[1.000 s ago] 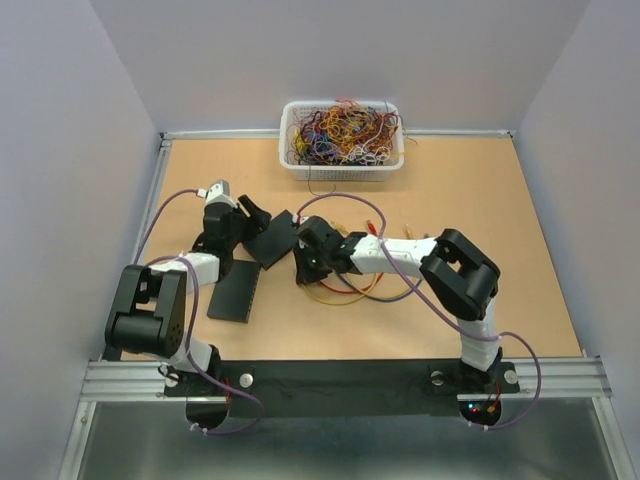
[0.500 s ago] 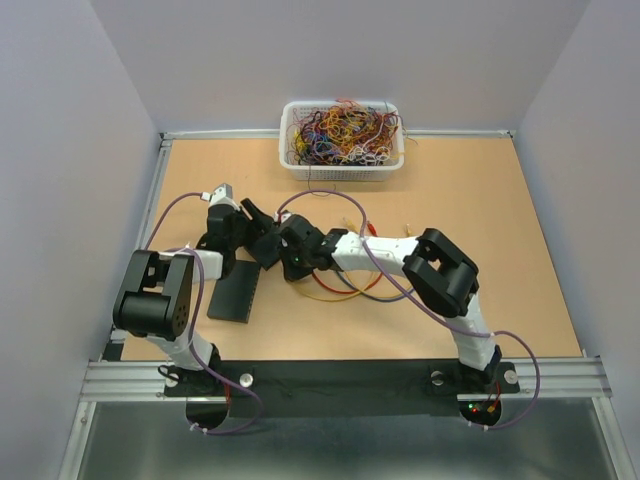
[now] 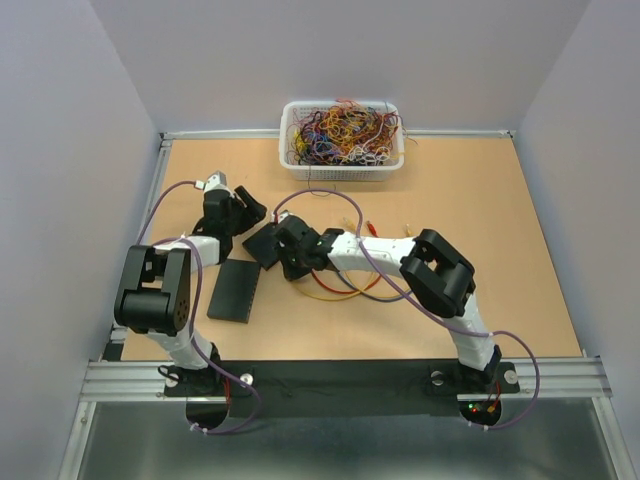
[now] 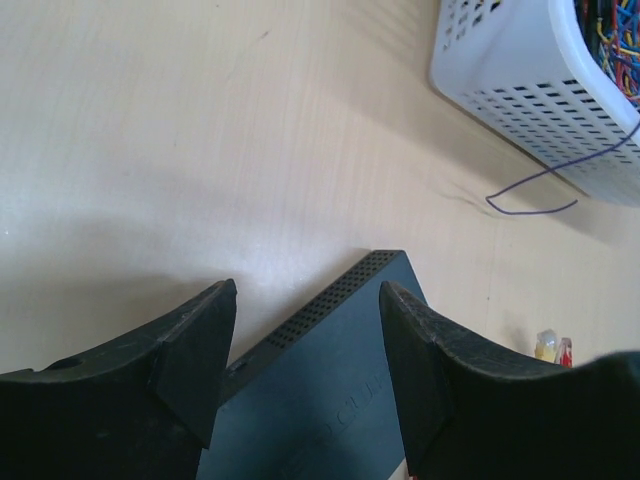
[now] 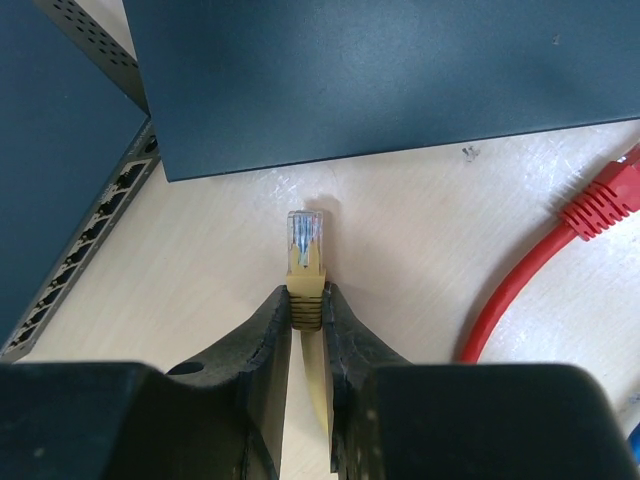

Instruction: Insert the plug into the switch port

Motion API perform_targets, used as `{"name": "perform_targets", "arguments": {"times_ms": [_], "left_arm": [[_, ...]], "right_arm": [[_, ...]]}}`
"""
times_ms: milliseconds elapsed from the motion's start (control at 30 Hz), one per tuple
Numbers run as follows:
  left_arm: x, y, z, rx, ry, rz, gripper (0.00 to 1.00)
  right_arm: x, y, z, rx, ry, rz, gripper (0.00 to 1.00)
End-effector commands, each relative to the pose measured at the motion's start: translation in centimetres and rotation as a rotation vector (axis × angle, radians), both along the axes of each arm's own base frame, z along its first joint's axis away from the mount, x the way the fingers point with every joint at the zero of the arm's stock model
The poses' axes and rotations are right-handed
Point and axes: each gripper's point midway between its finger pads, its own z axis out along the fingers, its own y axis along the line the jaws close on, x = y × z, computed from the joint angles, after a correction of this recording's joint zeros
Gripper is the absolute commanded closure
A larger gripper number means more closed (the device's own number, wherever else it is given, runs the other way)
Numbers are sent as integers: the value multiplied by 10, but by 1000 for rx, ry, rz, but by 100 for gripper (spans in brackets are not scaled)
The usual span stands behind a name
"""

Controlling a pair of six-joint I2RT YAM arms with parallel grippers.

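from above, the right gripper (image 3: pixel 287 250) has edged slightly leftward above the tan wooden table (image 3: pixel 500 230) over the last second. it now sits right against the small dark box-shaped switch (image 3: pixel 262 243). the left gripper (image 3: pixel 243 210) has drawn back a little from that box and hovers just beside its far corner. i read this as the approach nearly made, with the insertion itself not yet done. a second flat black slab-shaped switch (image 3: pixel 233 290) lies near, just this side of the first. loose red and yellow cables (image 3: pixel 335 290) curl under the right forearm. a white plastic basket of tangled coloured wires (image 3: pixel 342 168) stands well apart at the back edge.

on the left wrist, the black fingers (image 4: pixel 190 350) stand wide and grip nothing. the vented corner of a dark switch pokes into the gap below them, apparently untouched. the basket wall and a stray purple wire loop (image 4: pixel 530 195) lie ahead.

on the right wrist, the jaws are narrow and clamped on the yellow-booted clear plug (image 5: pixel 306 240). it points forward, just short of a dark box's plain side. the row of ports (image 5: pixel 85 250) runs along the edge of the other box at the left, so the plug faces a blank wall. my guess is that it must turn left to line up. a ribbed red cable (image 5: pixel 598 203) lies off to the right, out of the plug's way.
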Motion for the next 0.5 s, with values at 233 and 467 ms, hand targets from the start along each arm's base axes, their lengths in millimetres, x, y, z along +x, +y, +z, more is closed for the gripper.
{"name": "perform_targets", "arguments": {"times_ms": [233,467], "left_arm": [[-11,7,-19,28,124,14,32],[-26,0,-30,12,150,-8,36]], "right_arm": [[4,11,8,-33,-61,18,100],[5,16,9,-39,-68,18,99]]}}
